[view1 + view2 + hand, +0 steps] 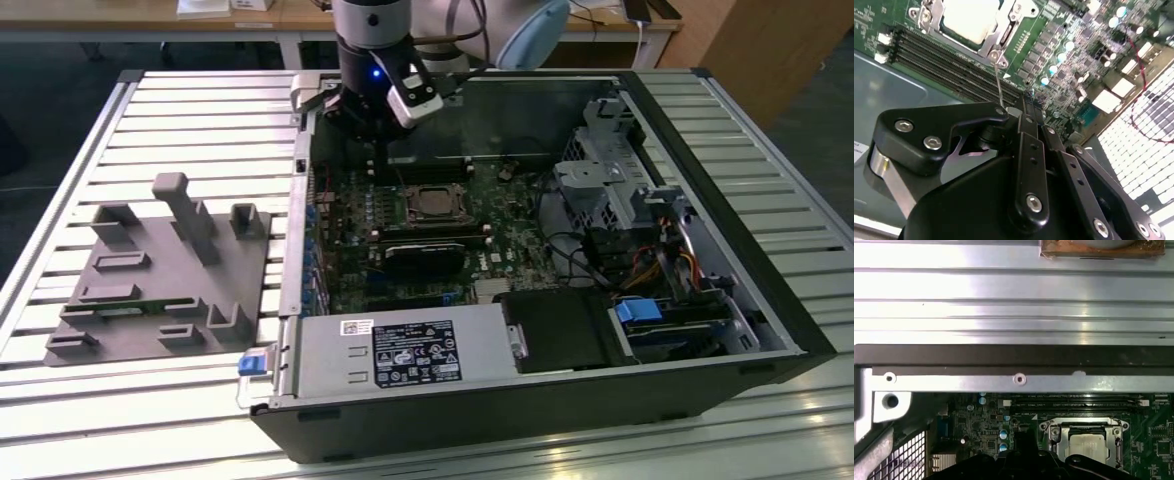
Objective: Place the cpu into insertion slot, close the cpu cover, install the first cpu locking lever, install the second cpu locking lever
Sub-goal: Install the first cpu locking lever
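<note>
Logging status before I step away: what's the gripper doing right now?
Gripper: closed, beside the raised wire end of a cpu locking lever.

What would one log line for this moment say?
gripper above board, by raised lever | chip in socket | cover down

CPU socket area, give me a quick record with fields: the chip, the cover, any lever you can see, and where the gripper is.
cpu: seated in the insertion slot, silver top showing
cpu cover: down flat, framing the cpu
locking lever: thin wire rod standing up from a corner of the insertion slot, upper end reaching the gripper; not latched down
gripper: hangs over the motherboard, close beside the insertion slot
hold on the locking lever: cannot tell
</note>
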`<action>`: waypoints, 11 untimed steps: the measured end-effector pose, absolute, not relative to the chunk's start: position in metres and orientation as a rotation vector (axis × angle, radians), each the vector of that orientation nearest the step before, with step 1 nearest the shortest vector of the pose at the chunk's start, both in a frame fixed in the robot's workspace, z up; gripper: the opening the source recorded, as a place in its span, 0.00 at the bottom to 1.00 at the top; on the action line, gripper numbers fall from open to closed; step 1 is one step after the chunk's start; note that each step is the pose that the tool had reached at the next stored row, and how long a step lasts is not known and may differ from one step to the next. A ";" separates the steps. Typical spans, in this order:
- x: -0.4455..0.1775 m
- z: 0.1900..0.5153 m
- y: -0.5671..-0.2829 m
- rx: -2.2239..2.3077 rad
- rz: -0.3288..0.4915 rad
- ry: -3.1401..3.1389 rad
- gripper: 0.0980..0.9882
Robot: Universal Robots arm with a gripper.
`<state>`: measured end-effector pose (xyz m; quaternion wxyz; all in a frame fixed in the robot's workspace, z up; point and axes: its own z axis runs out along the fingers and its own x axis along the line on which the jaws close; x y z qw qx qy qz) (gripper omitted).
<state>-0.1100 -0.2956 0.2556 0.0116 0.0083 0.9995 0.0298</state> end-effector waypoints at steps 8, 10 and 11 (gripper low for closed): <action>-0.099 0.254 -0.291 0.026 0.093 3.117 0.03; -0.093 0.253 -0.291 0.026 0.093 3.117 0.03; -0.089 0.253 -0.291 0.026 0.093 3.117 0.03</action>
